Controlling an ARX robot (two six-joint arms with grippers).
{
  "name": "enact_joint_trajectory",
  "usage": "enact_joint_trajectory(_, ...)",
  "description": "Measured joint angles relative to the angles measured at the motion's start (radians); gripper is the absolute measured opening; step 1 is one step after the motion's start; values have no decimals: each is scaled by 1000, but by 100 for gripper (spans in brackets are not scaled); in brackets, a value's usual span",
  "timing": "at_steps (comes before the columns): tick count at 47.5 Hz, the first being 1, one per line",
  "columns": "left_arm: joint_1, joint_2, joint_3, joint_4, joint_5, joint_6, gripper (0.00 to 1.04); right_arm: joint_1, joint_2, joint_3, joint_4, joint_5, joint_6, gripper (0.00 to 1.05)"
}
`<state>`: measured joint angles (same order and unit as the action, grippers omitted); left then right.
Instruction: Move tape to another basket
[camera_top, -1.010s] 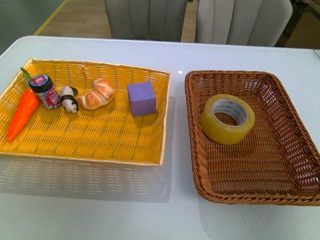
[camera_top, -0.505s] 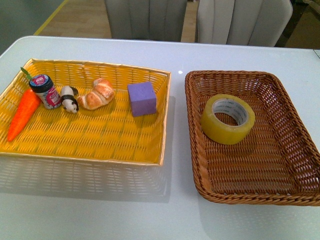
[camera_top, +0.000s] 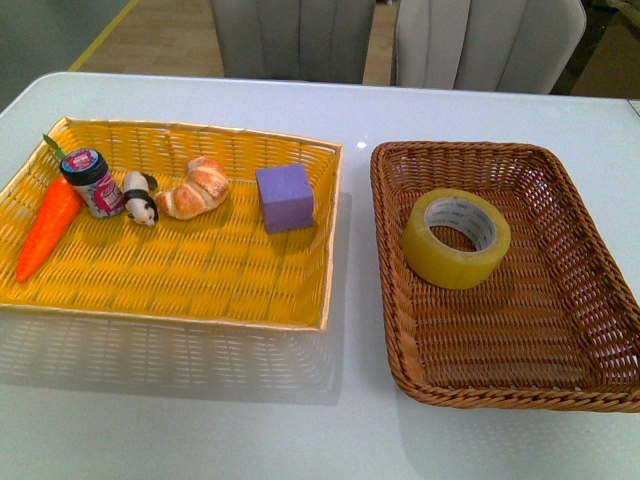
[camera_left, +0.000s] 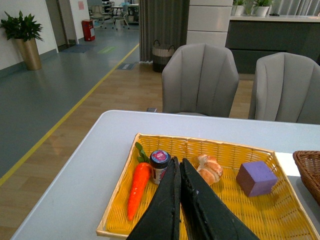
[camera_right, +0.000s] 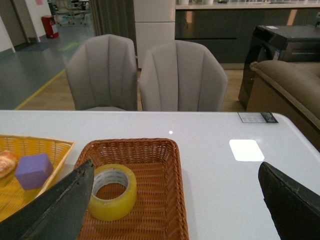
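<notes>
Above, we see the tape (camera_top: 456, 238) lying flat in the brown basket (camera_top: 575, 375); the right gripper (camera_right: 175, 200), spread wide, should probably straddle its wall, while the left gripper (camera_left: 179, 186) waits pressed together.

Whole front view shifted very slightly; objects unmoved.

A yellow woven basket (camera_top: 200, 270) is seen on the white table (camera_top: 200, 420), left side. Inside it, along the far part: an orange toy carrot (camera_top: 45, 228), a small jar (camera_top: 92, 182) touching it, a black-and-white animal figure (camera_top: 139, 198), a croissant (camera_top: 194, 188), and a purple cube (camera_top: 285, 198) set apart. Two grey chairs (camera_top: 300, 38) are seen behind the table.
</notes>
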<state>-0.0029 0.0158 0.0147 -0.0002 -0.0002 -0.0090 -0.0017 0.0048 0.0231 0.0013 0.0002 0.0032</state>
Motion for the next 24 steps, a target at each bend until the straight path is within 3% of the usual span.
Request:
enact_joint_trajectory(7,0,0,0,0,0,-1,3,0,0,0,0,0,0,96)
enact_joint_trajectory(24,0,0,0,0,0,0,61,0,0,0,0,0,0,96)
